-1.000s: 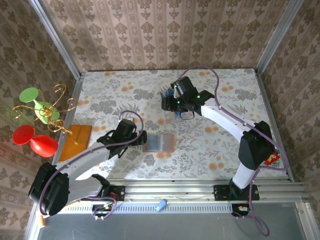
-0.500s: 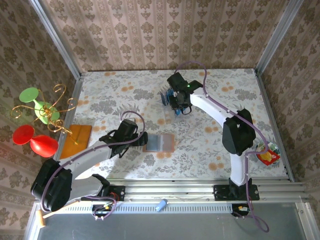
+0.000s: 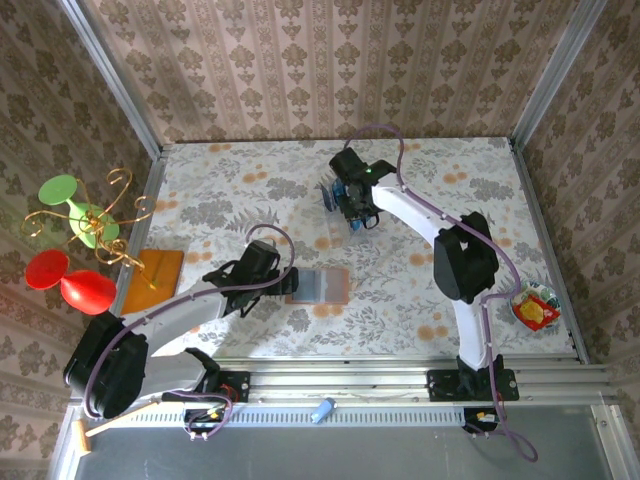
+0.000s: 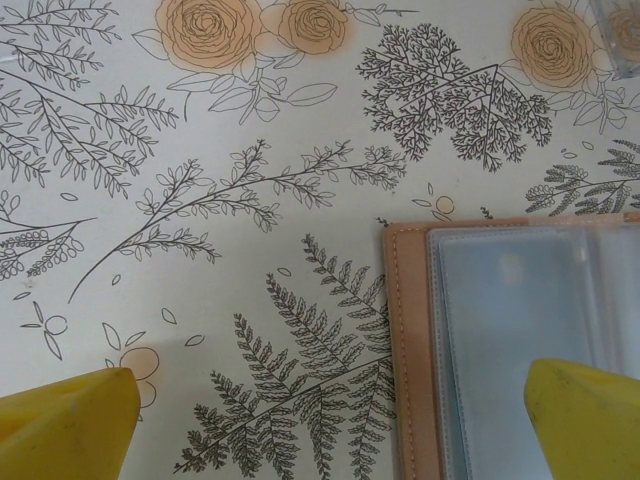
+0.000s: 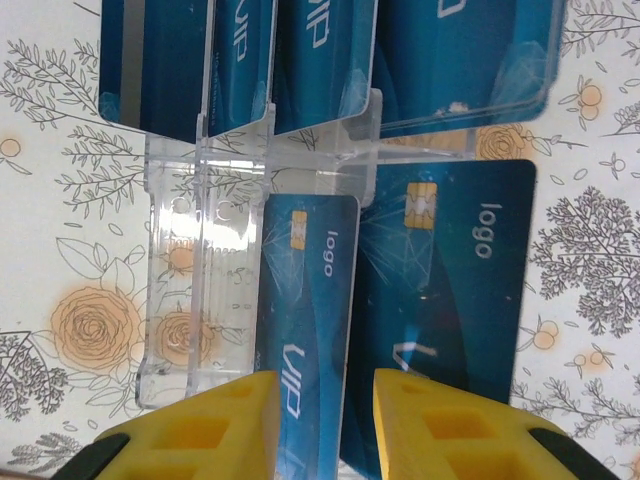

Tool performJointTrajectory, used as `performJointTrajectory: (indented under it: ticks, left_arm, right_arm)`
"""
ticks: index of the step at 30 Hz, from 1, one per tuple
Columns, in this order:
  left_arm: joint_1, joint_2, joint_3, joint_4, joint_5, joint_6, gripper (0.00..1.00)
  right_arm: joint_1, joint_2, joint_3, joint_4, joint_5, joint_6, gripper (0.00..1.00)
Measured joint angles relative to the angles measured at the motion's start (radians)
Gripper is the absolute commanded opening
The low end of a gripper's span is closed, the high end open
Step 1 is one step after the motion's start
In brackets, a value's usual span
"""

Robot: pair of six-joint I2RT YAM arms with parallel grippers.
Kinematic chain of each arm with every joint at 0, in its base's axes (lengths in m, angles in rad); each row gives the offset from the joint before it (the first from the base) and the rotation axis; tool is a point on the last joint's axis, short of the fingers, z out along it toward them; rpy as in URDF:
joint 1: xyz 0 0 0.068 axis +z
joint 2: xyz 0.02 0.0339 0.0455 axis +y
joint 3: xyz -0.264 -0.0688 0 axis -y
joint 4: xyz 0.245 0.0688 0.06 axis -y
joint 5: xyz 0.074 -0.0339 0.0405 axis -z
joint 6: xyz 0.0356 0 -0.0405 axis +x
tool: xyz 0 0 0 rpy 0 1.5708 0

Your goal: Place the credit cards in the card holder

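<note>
The card holder (image 3: 320, 285) lies open and flat mid-table, tan border around a grey inside (image 4: 520, 340). My left gripper (image 3: 283, 281) hovers at its left edge, open wide, yellow fingertips (image 4: 60, 425) far apart; the holder's left border lies between them. Several blue credit cards (image 3: 338, 192) stand in a clear slotted rack (image 5: 195, 260) at the back centre. My right gripper (image 3: 352, 208) is over the rack. Its yellow fingers (image 5: 450, 425) stand narrowly apart either side of one upright credit card (image 5: 305, 290), with a gap showing beside the card. Another card (image 5: 445, 300) lies to its right.
An orange-brown square (image 3: 155, 270) with a gold wire stand holding green and red pieces sits at the left edge. A red packet (image 3: 537, 308) lies at the right edge. A small blue object (image 3: 322, 410) rests on the front rail. The rack's corner (image 4: 625, 35) is seen far right.
The right arm has folded up and its gripper has shifted slightly left, down over the rack of cards. The left arm has hardly moved.
</note>
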Motion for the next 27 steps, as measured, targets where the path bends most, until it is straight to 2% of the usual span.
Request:
performJointTrajectory:
  ticks: [25, 27]
  left_arm:
    - [-0.006, 0.000, -0.004, 0.006, 0.000, -0.003, 1.00]
    - [-0.007, 0.000, -0.004, 0.006, -0.001, -0.003, 1.00]
  right_arm:
    - [-0.003, 0.028, 0.043, -0.010, -0.034, 0.000, 0.00]
    - [-0.006, 0.028, 0.044, -0.010, -0.041, 0.000, 0.00]
